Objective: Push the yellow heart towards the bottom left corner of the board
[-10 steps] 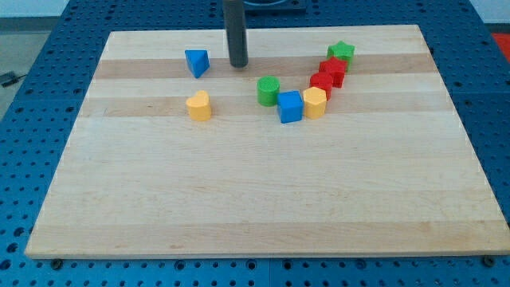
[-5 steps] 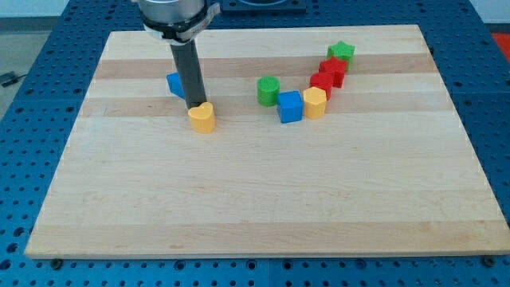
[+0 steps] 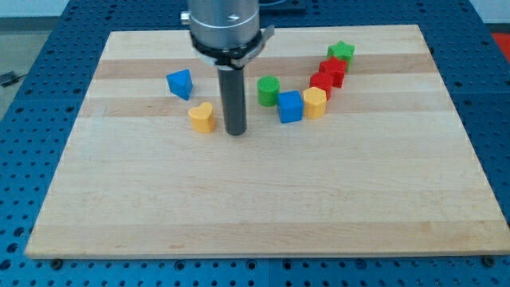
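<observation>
Camera view. Wooden board [image 3: 263, 207] fills most of the frame, on a blue perforated table [image 3: 24, 159].

Rod comes down from the upper centre of the frame; my tip [image 3: 236, 132] sits on the board just right of the yellow heart [image 3: 202, 116], level with its lower edge. A narrow gap shows between rod and heart; not touching as far as can be seen. End effector is a bare rod, nothing to clamp or release, and it carries nothing.

Yellow heart lies left of centre in the upper half of the frame, well apart from the board's lower left corner.

Blue block [image 3: 180, 83], wedge-like, up and left of the heart, near but apart from it.

Right of the rod, a cluster runs in a curve toward the upper right of the frame:
- green cylinder [image 3: 268, 91], just right of the rod shaft
- blue cube [image 3: 290, 106], below and right of the cylinder, close beside it
- yellow block [image 3: 315, 102], faceted, touching or nearly touching the cube's right side
- two red blocks [image 3: 327, 75], packed together above the yellow block; shapes unclear
- green star [image 3: 340, 52] at the top of the curve, against the upper red block
</observation>
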